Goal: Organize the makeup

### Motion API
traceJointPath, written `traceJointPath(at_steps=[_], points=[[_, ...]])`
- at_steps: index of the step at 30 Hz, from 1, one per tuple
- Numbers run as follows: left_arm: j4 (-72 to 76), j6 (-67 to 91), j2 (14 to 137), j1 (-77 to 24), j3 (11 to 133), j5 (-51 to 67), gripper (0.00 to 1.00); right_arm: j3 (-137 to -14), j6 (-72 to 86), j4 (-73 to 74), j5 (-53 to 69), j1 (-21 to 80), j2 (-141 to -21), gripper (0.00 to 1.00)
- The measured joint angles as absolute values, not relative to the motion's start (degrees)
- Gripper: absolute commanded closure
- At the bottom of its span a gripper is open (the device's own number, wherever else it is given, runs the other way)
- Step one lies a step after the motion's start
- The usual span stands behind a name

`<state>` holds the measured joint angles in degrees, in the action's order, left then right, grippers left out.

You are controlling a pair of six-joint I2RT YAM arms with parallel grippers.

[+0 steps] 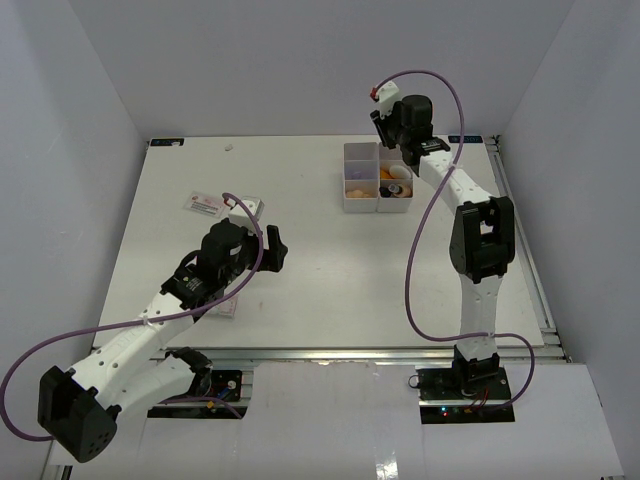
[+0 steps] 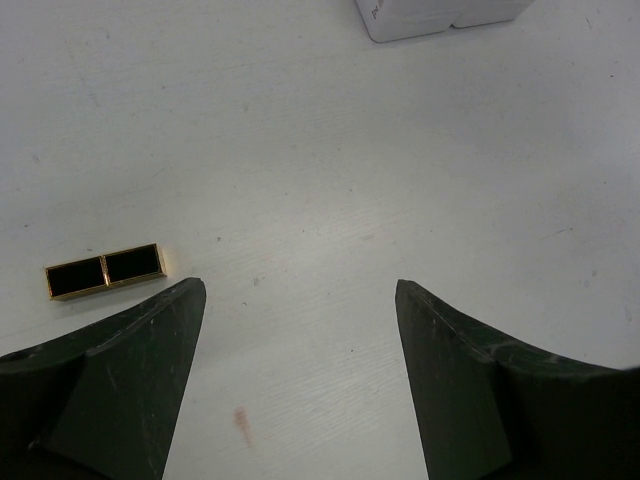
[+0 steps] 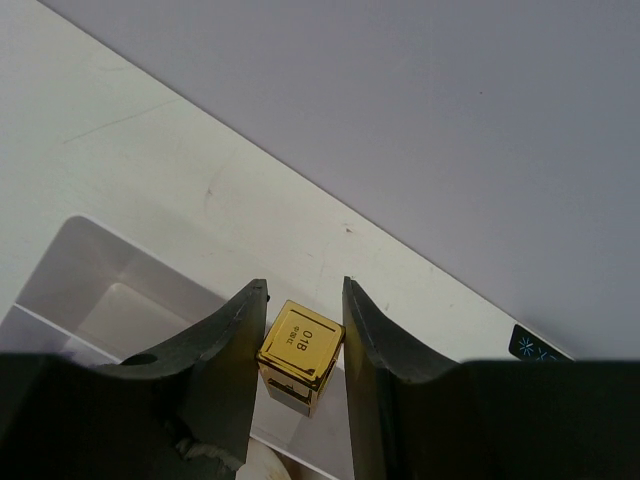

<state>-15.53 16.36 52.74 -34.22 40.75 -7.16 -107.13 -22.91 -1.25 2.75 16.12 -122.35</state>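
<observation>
Gold square-ended tube [image 3: 300,352], marked 01B, is pinched btwn the right gripper [image 3: 303,290] fingers over the white compartment box [image 3: 110,300]; the fingers hide the rest of its body. Left gripper [image 2: 300,300] hangs over the table [image 2: 350,150] w/ jaws wide apart & nothing btwn them, a black-and-gold lipstick tube [image 2: 105,270] lying flat just outside one finger. White object [image 2: 440,15] at that view's top edge is cut off, can't tell what; box contents in top view are too small to name.
</observation>
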Motion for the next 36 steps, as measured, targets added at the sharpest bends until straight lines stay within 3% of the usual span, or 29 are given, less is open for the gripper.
traceJointPath(at_steps=[9, 15, 22, 25, 29, 36], points=[[-15.5, 16.8, 53.2, -34.2, 40.7, -7.9, 0.1, -107.0, -22.9, -2.6, 2.6, 14.3, -123.9, 0.59], [-15.6, 17.9, 53.4, -34.2, 40.0, -8.2, 0.1, -107.0, -22.6, -3.0, 3.2, 13.4, -124.2, 0.37], [-16.3, 20.6, 53.6, -32.8, 39.8, -7.1, 0.1, -104.5, -21.5, -3.1, 4.8, 12.9, -124.1, 0.27], [-16.4, 23.4, 53.5, -31.5, 39.6, -5.9, 0.11, -100.8, -20.7, 1.2, 10.3, 12.1, -120.1, 0.23], [-18.4, 29.1, 53.4, -30.2, 39.0, -5.3, 0.08, -95.0, -22.2, 10.4, 28.2, 10.5, -109.0, 0.21], [-26.7, 46.1, 55.4, -26.9, 39.4, -7.6, 0.12, -73.5, -27.7, 21.0, 55.7, 10.1, -85.6, 0.2]])
